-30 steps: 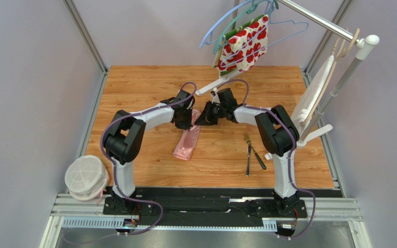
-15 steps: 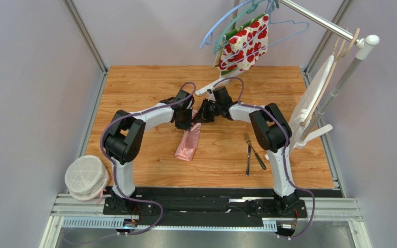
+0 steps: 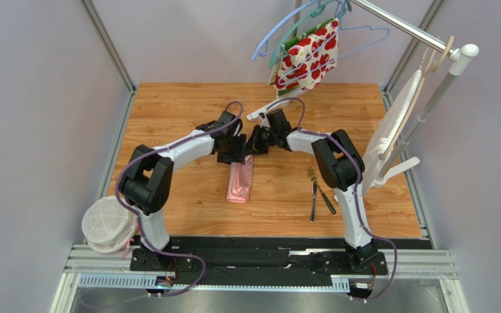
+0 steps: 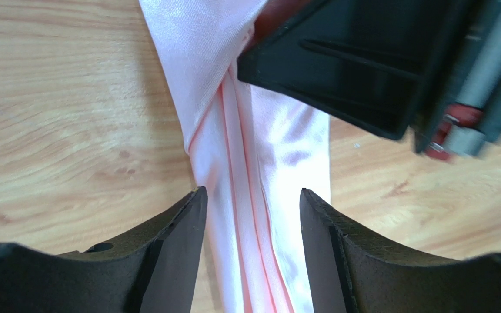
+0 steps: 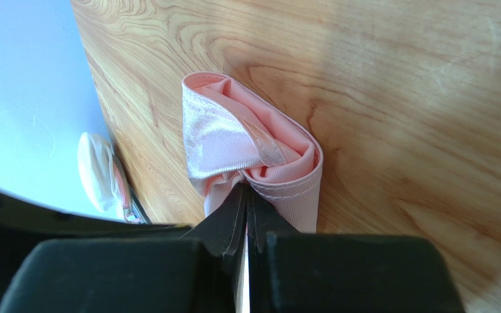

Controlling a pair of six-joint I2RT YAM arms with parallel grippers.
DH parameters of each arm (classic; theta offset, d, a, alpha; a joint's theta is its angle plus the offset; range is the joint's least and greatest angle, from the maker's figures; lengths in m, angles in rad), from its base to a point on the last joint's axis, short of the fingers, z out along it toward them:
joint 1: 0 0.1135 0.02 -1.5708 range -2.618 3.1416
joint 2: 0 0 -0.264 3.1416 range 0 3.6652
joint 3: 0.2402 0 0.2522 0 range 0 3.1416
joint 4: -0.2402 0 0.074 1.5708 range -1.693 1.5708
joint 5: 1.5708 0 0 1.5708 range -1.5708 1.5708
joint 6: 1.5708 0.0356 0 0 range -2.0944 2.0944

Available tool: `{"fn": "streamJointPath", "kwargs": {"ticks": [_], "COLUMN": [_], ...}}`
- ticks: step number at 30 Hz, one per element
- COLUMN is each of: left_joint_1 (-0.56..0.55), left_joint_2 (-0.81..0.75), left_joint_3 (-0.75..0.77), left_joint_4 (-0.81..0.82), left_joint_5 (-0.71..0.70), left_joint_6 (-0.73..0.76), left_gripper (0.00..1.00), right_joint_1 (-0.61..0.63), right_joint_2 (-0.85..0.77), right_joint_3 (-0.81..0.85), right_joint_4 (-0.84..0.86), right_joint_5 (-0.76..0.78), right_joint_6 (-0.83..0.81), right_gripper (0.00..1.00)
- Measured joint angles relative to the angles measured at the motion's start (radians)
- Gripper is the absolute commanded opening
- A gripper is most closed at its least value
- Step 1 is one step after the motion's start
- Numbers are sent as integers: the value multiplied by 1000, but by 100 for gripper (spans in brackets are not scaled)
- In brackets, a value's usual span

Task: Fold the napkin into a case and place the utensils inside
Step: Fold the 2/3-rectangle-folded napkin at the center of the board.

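At the near-left corner, off the wood, a round white mesh object sits well apart from the rest. Bare wooden table runs from the left edge to the arms.

Mid-table, the left gripper is at the far end of the light-pink shiny cloth napkin, which is folded into a narrow strip pointing at the near edge. The left wrist view shows what the top view hides: the fingers are spread, straddling the strip and not clamping it, with fold creases running lengthwise between them.

The right gripper is just beside the left one at the same end. The right wrist view shows its fingers pressed together, pinching the rolled-over hem of the napkin.

Bare wood separates the napkin from the gold-tined fork and the thin dark utensil, which lie touching, well apart from the cloth.

At the far edge a red-and-white floral cloth hangs on hangers. A white cloth hangs over the right edge.
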Motion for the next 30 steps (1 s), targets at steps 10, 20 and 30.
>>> {"fn": "streamJointPath", "kwargs": {"ticks": [10, 20, 30], "left_joint_1": [72, 86, 86], "left_joint_2": [21, 94, 91], "left_joint_3": [132, 90, 5], "left_joint_4": [-64, 14, 148], "left_joint_5": [-14, -24, 45], "left_joint_6": [14, 14, -18], "left_gripper": [37, 34, 35], "right_joint_1": [0, 0, 17], "right_joint_2": [4, 35, 70], "right_joint_3": [10, 34, 66], "right_joint_4": [-1, 16, 47], "right_joint_5": [-38, -85, -97], "right_joint_6": [-9, -11, 35], "right_gripper": [2, 2, 0]}}
